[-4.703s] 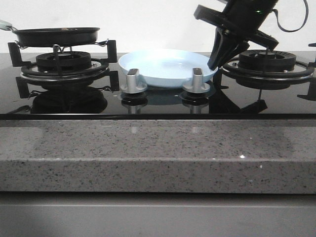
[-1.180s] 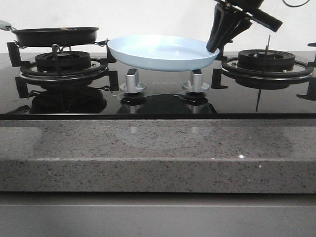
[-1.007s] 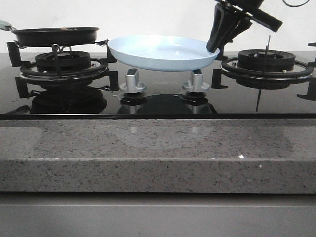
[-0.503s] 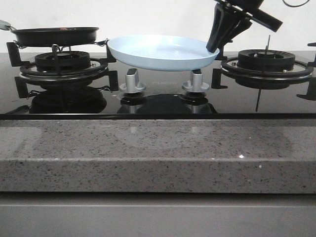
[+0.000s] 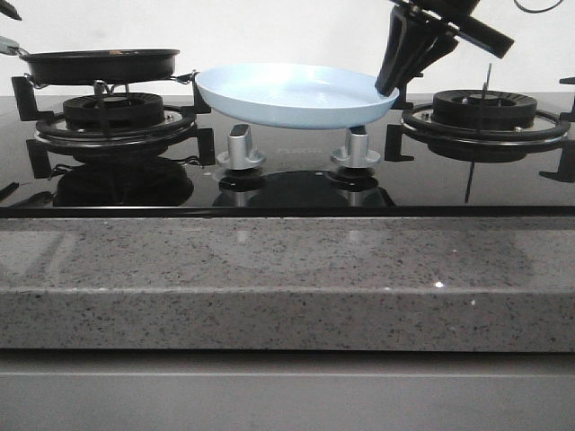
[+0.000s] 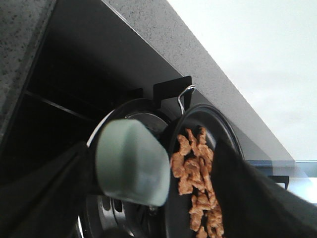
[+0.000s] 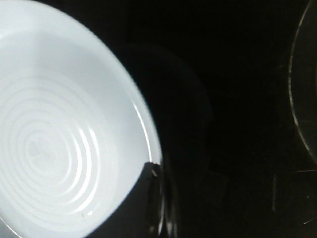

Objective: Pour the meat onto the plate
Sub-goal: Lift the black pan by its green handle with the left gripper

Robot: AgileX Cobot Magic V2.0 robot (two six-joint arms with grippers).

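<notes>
The pale light-blue plate (image 5: 287,94) hangs level above the hob's middle, held at its right rim by my right gripper (image 5: 388,85), which is shut on it. In the right wrist view one finger (image 7: 148,203) lies over the rim of the plate (image 7: 54,148). The black frying pan (image 5: 99,65) sits on the left burner. The meat (image 6: 195,183) is a heap of reddish-brown slices inside the pan (image 6: 223,134). My left gripper (image 6: 153,203) is open, its dark fingers on either side of the pan's pale green handle (image 6: 131,163). It barely shows at the front view's top left (image 5: 8,9).
Two silver knobs (image 5: 241,148) (image 5: 356,148) stand under the raised plate on the black glass hob. The left burner grate (image 5: 117,117) carries the pan. The right burner (image 5: 485,112) has nothing on it. A speckled grey counter edge (image 5: 287,278) runs along the front.
The right gripper has lifted the plate off the hob and has held it still for the last second. The left gripper has just come into view at the top left.
</notes>
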